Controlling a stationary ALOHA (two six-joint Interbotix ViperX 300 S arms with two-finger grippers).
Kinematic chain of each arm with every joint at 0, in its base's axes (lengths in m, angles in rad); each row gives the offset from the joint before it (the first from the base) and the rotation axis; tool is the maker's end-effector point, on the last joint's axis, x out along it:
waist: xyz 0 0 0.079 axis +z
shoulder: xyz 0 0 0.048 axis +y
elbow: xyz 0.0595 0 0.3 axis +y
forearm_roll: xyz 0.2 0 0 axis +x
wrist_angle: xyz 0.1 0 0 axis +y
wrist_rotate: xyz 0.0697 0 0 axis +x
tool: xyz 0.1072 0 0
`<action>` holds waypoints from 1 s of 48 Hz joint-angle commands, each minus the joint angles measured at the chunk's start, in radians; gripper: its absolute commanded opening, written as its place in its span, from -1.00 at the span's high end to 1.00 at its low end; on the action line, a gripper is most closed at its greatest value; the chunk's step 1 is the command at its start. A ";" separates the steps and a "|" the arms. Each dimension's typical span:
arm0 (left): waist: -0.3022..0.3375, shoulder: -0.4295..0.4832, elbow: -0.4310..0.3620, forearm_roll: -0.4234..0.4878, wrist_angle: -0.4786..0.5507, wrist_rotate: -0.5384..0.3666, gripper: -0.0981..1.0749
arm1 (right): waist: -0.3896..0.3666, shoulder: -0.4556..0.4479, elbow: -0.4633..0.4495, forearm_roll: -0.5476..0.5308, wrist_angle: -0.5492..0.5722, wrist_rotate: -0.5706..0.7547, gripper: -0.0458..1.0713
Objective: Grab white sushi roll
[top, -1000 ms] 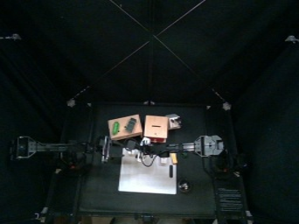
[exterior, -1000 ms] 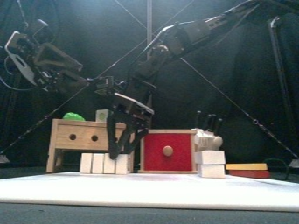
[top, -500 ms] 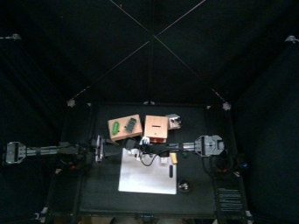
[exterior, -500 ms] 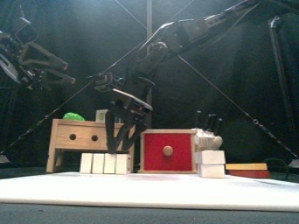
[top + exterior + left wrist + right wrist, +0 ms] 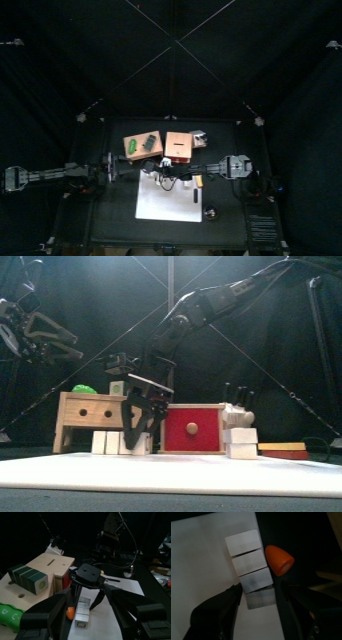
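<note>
White sushi roll (image 5: 260, 598) lies at the end of a short row of four white pieces, on the edge of the white sheet (image 5: 204, 552) that covers the middle of the tabletop (image 5: 114, 215). In the front view this row stands just in front of the tan box (image 5: 83, 414), and the roll (image 5: 138, 443) is the piece closest to the red box (image 5: 194, 428). An orange piece (image 5: 279, 559) lies just beside the row, next to its middle pieces.

The right end effector (image 5: 259, 594) hangs down over this end of the row. Its jaws are spread, one on each side of the roll, with the roll between them. I cannot tell if the jaws already touch it. In the front view the same end effector (image 5: 140, 434) reaches almost to the sheet, between the two boxes.

The left end effector (image 5: 93, 624) is also spread and holds nothing. It is lifted well away from the things, and its camera looks toward the right one from a distance. The left arm (image 5: 30, 331) is high at the left side of the front view.

A green thing (image 5: 84, 389) lies on top of the tan box.
</note>
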 commanded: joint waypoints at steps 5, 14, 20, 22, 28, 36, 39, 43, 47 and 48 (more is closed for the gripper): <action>0.003 0.002 -0.012 -0.003 -0.005 -0.002 -0.71 | 0.052 -0.098 -0.008 0.002 0.054 0.018 -0.40; 0.003 0.002 -0.014 -0.005 -0.003 -0.003 -0.72 | 0.095 -0.124 0.000 0.005 0.063 0.069 -0.40; 0.003 0.000 -0.014 -0.005 -0.005 -0.003 -0.71 | 0.098 -0.135 0.021 -0.015 0.054 0.103 -0.40; 0.003 0.000 -0.014 -0.005 -0.005 -0.003 -0.71 | 0.098 -0.138 0.028 -0.014 0.051 0.103 -0.40; 0.003 0.002 -0.012 -0.005 -0.003 -0.005 -0.71 | 0.098 -0.183 0.055 -0.029 -0.008 0.152 -0.40; 0.003 0.002 -0.012 -0.005 -0.005 -0.005 -0.72 | 0.104 -0.239 0.110 -0.040 -0.055 0.184 -0.40; 0.003 0.002 -0.012 -0.003 -0.005 -0.005 -0.71 | 0.109 -0.247 0.112 -0.034 -0.057 0.184 -0.40; 0.003 0.000 -0.012 -0.005 -0.005 -0.006 -0.71 | 0.112 -0.247 0.114 -0.032 -0.057 0.184 -0.40; 0.000 0.002 -0.012 -0.005 -0.003 -0.008 -0.71 | 0.112 -0.249 0.117 -0.021 -0.058 0.184 -0.40; 0.000 0.002 -0.012 -0.005 -0.005 -0.008 -0.72 | 0.112 -0.250 0.118 -0.017 -0.060 0.184 -0.40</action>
